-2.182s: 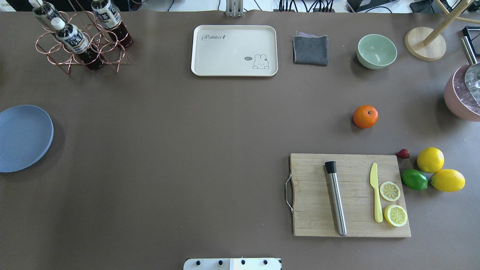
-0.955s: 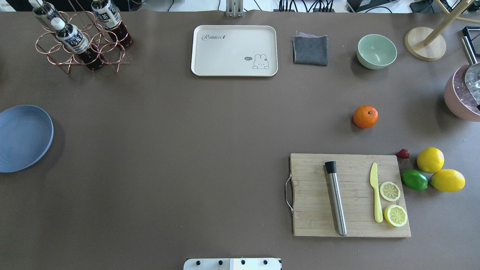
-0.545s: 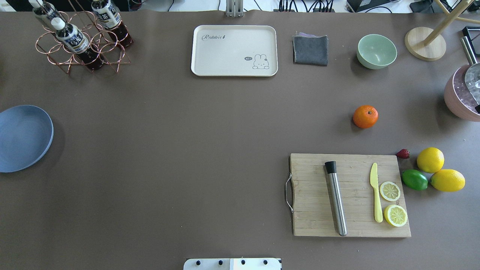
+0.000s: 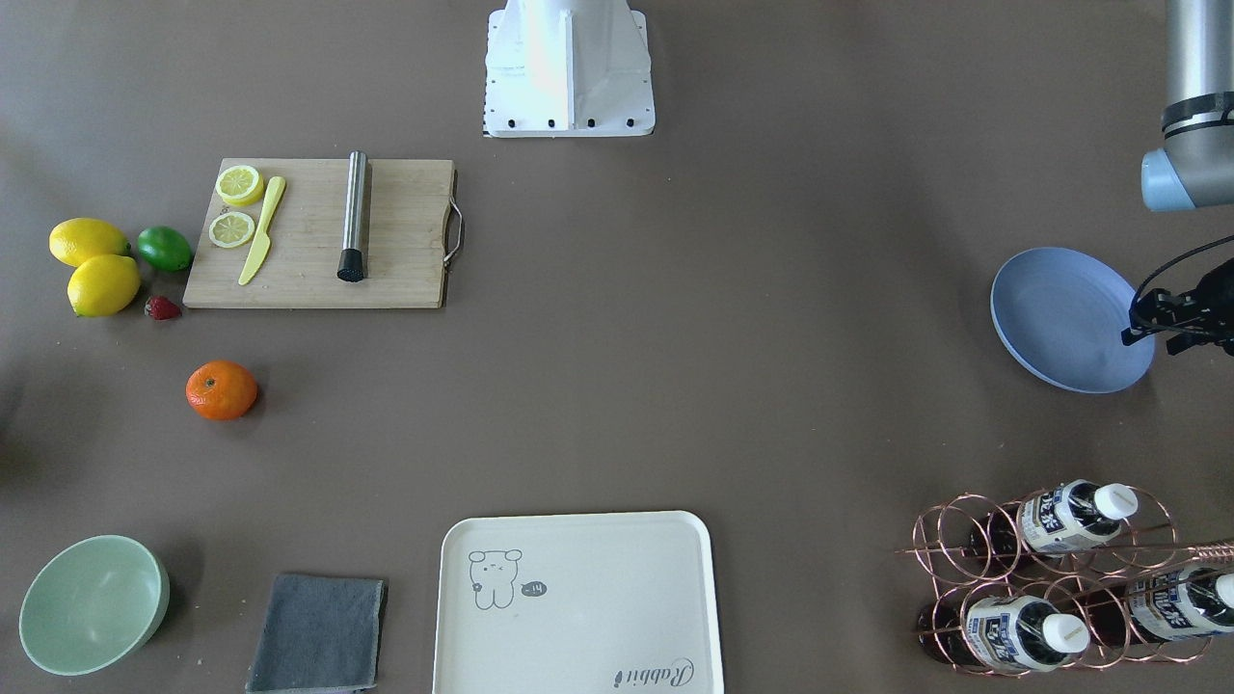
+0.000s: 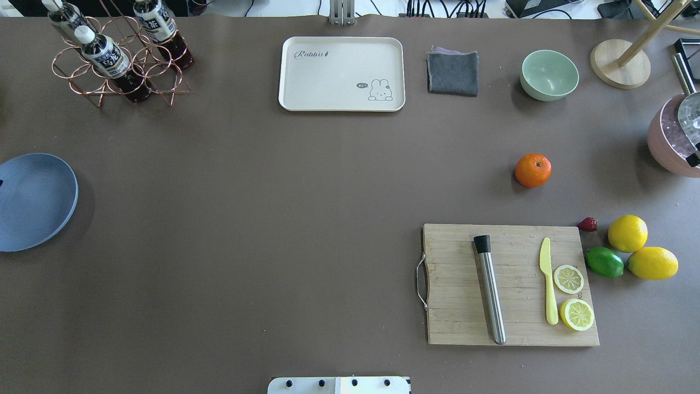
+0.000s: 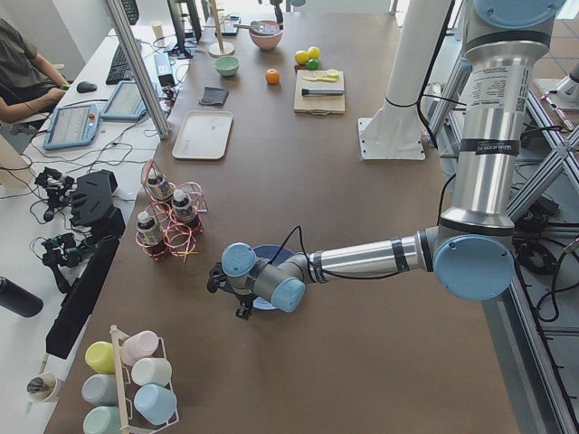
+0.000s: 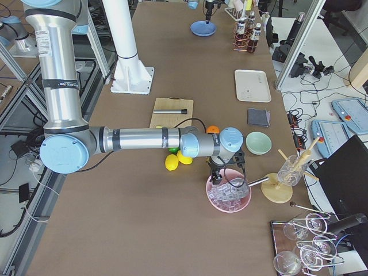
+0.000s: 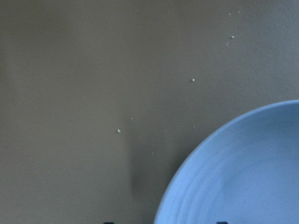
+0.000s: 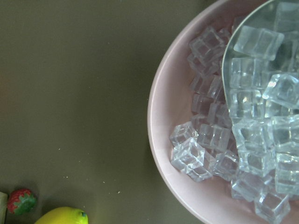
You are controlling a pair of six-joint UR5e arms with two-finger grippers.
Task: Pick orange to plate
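The orange (image 5: 533, 170) sits alone on the brown table, on the right half beyond the cutting board, and also shows as the orange (image 4: 222, 390) in the front-facing view. The light-blue plate (image 5: 33, 202) lies at the far left edge, with nothing on it. My left gripper (image 4: 1136, 323) hovers over the plate's (image 4: 1065, 318) outer rim; the left wrist view shows two dark tips far apart above the plate (image 8: 243, 182), so it is open. My right gripper (image 7: 225, 172) hangs over the pink ice bowl (image 9: 161, 140), far right of the orange; it is open.
A cutting board (image 5: 459, 284) carries a steel muddler, a yellow knife and lemon slices. Two lemons (image 5: 637, 246), a lime (image 5: 605, 262) and a strawberry lie to its right. A cream tray (image 5: 342, 74), grey cloth (image 5: 453, 72), green bowl (image 5: 549, 75) and bottle rack (image 5: 117, 60) line the far side.
A dark tip of the right gripper has crept in at the overhead view's right edge over the ice bowl. The left gripper's tip now shows at the left edge over the plate.
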